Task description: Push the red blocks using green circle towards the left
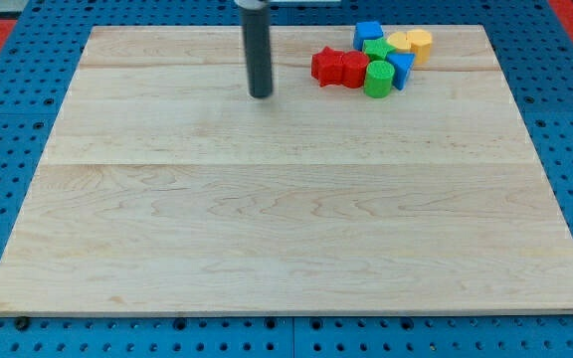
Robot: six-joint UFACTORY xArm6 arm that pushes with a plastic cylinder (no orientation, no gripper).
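Two red blocks [339, 68] lie side by side near the view's top, right of centre; the left one looks star-shaped. The green circle [378, 79], an upright cylinder, touches their right side. Another green block [375, 49] sits just behind it. My tip [261, 94] rests on the wooden board [286, 219] to the left of the red blocks, about a block's width away from them, touching nothing.
A blue cube [368, 34] and a blue block [402, 68] sit in the same cluster, with two yellow blocks [412, 43] at its right. The board lies on a blue perforated table [8, 119].
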